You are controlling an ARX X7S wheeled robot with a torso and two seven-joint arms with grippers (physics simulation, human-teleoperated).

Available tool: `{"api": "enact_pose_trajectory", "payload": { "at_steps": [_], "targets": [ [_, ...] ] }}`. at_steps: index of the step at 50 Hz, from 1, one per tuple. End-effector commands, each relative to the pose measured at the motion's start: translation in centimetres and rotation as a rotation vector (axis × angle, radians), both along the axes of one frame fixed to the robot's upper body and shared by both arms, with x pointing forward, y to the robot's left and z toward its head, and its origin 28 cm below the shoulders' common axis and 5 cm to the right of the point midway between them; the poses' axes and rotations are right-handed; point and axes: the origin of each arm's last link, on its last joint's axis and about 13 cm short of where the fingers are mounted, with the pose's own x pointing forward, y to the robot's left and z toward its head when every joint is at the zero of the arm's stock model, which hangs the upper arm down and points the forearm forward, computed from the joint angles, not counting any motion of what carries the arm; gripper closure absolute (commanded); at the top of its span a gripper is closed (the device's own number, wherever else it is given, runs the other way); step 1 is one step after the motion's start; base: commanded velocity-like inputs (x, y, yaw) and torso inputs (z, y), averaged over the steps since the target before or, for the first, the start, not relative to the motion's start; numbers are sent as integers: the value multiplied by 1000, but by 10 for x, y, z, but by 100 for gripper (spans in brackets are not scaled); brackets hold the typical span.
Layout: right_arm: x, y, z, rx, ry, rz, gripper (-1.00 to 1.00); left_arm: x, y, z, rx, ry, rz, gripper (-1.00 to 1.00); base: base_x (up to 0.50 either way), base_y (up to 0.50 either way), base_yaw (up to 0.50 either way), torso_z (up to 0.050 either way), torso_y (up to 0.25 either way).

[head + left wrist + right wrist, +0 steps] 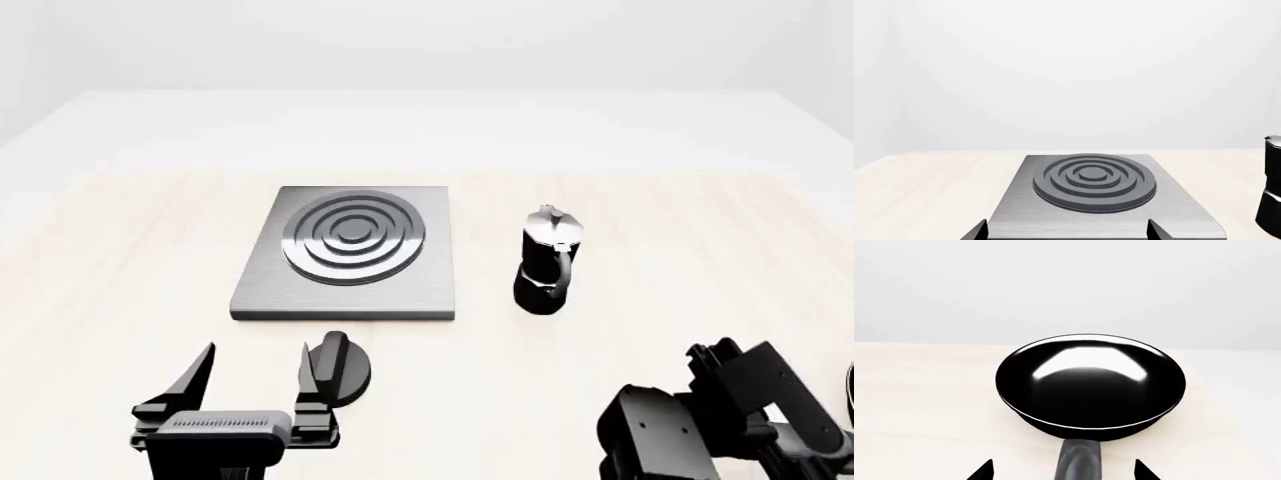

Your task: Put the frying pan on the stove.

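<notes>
Table: pale wood surface, carrying every item seen in all three views.

Stove: flat grey square plate with dark concentric rings, lying flat just ahead of the left gripper. The rings are bare. The left wrist view shows the same plate directly beyond the fingertips, centred between them.

Frying pan: recorded mainly in the right wrist view. Glossy black bowl, upright on the table, directly ahead of the right gripper. Its handle points back toward the gripper and runs between the two fingertips. Contact between fingers and handle cannot be confirmed; the tips stand clear to either side. The head view shows only a sliver of the pan's rim, at its right edge.

Moka pot: black and silver, upright, ahead and to the right of the left gripper, beside the stove and apart from it. The left wrist view catches only its edge.

Knob: small dark round item on the table, just beside the left gripper's right finger; seen in the head view only.

Left gripper: jaws spread wide, holding nothing.

Right gripper: jaws apart, nothing clamped. The head view shows only its dark arm body.
</notes>
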Motion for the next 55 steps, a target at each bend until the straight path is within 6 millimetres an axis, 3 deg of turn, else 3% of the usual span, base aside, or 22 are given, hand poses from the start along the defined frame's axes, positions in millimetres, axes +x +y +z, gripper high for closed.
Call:
{"api": "enact_pose_trajectory", "payload": {
  "at_steps": [1,24,55],
  "targets": [
    [5,0,0,-1,16,-9,-100,0,0,0,0,0,-1,-100,0,0,0,0,0],
    [6,-8,-19,129,58,19,-100,1,0,0,3,0,4,-100,0,0,0,0,0],
    [-4,-16,-23,203,42,27,-100,1,0,-1,9,0,3,-100,0,0,0,0,0]
  ]
}}
